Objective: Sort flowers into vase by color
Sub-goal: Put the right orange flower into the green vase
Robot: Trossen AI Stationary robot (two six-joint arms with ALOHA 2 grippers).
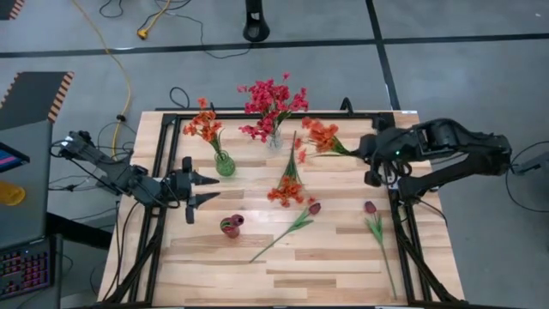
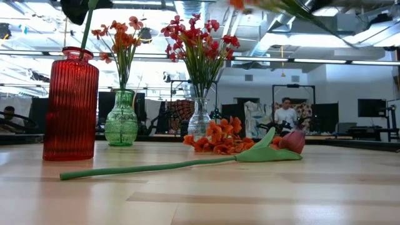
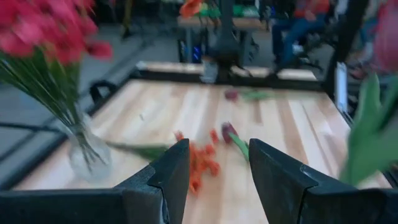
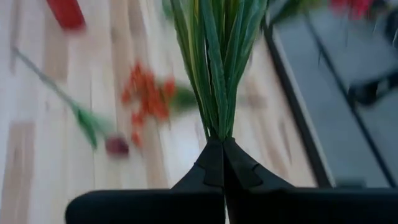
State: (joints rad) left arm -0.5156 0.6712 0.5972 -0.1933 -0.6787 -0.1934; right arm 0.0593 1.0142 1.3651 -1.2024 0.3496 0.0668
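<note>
Left arm reaching in over the wooden table's left edge, its dark two-finger left gripper [image 1: 208, 190] with fingers spread apart and empty, right arm bent over the table's right edge, right gripper [image 4: 222, 144] with fingers pressed together around thin green stems

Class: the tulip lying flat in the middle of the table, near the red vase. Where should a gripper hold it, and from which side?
Grip the tulip on its bare thin stem, between leaf and cut end, coming straight down from above with fingers across it. It lies flat on the table, and the bud is bulkier.
</note>
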